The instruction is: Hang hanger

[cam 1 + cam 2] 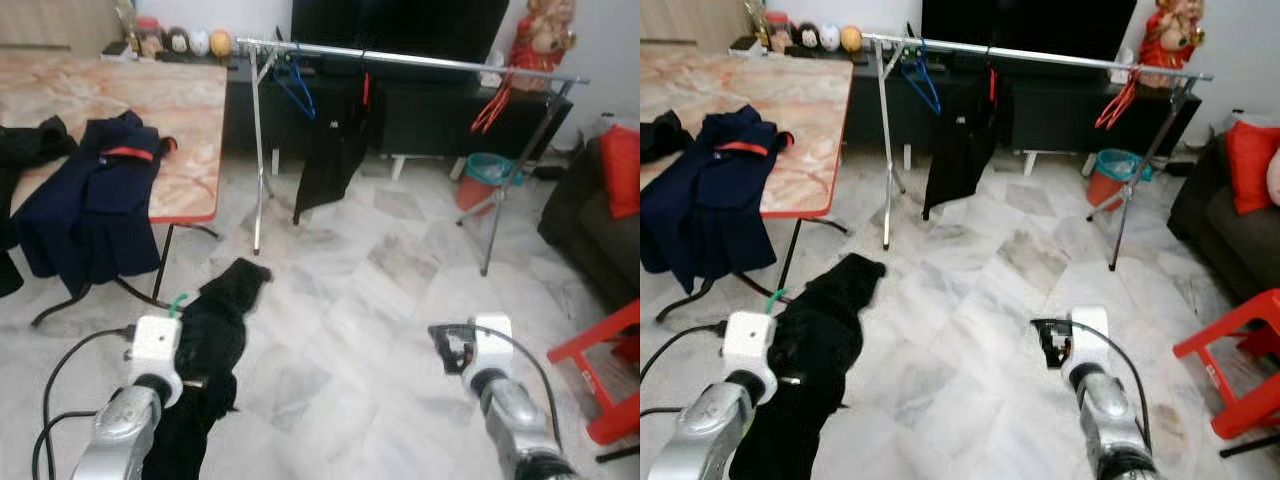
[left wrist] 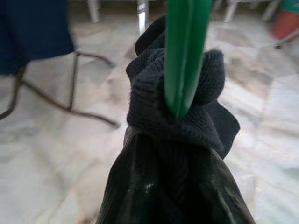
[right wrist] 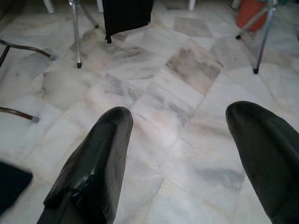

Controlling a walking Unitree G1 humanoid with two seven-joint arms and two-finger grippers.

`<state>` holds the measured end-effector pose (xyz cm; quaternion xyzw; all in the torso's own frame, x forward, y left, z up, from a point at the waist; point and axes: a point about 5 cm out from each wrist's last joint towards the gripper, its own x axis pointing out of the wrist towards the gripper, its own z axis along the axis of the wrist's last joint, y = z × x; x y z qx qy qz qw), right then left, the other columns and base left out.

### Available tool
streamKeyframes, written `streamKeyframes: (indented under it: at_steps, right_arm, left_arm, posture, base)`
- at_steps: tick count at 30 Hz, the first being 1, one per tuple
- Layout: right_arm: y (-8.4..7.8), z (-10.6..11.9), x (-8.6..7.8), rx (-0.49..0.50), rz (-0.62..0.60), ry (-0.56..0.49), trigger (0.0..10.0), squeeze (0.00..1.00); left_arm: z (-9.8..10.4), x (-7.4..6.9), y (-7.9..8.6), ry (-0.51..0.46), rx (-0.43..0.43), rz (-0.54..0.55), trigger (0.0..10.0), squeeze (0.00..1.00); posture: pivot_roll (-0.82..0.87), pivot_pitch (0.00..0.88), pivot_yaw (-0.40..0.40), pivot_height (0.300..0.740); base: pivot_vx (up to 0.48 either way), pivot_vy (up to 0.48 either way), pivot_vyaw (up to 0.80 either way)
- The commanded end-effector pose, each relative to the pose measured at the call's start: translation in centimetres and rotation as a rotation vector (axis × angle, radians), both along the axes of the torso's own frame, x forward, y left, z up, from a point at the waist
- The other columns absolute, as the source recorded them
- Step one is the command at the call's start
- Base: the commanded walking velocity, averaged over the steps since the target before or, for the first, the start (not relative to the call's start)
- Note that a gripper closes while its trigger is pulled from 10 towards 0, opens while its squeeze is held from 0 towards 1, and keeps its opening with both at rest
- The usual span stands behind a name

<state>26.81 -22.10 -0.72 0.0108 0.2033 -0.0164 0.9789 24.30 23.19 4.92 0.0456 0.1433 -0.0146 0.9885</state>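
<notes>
Pinching one green hanger (image 2: 184,56) with black garment (image 1: 210,335), left gripper (image 2: 177,186); right gripper (image 3: 187,158) spread.

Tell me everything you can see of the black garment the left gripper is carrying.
The black garment is a dark ribbed knit, bunched at its top around a green hanger whose green tip pokes out above it. It hangs limp from the left gripper, which is shut on it, in the air above the marble floor in front of the robot, its upper end sticking out just past the fingertips. No sleeves or collar can be made out.
</notes>
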Motion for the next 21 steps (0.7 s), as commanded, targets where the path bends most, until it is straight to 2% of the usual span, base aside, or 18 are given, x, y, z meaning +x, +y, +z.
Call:
streamKeyframes:
  at_steps: [1, 5, 10, 21]
  right_arm:
    - [-0.77, 0.38, 0.09, 0.022, -0.074, -0.031, 10.0, 0.00]
    - [-0.83, 0.47, -0.01, 0.017, -0.102, -0.051, 10.0, 0.00]
    - [-0.67, 0.69, 0.13, 0.017, -0.112, -0.072, 10.0, 0.00]
    - [-0.72, 1.30, 0.73, -0.011, -0.126, -0.091, 10.0, 0.00]
  left_arm:
    - [1.00, 0.33, 0.36, -0.061, 0.032, 0.025, 10.0, 0.00]
    - [0.89, 0.19, 0.91, -0.073, 0.062, 0.073, 10.0, 0.00]
    - [1.04, 0.47, 0.66, -0.086, 0.064, 0.071, 10.0, 0.00]
    - [1.05, 1.07, 0.42, -0.078, 0.081, 0.072, 10.0, 0.00]
  posture:
    - [0.16, 0.000, -0.088, 0.740]
    - [0.16, 0.000, -0.085, 0.740]
    - [0.16, 0.000, -0.074, 0.740]
    - [0.14, 0.000, -0.065, 0.740]
  base:
    - [0.000, 0.000, 0.00]
    - [0.000, 0.000, 0.00]
    - [0.000, 0.000, 0.00]
    - [0.000, -0.297, 0.00]
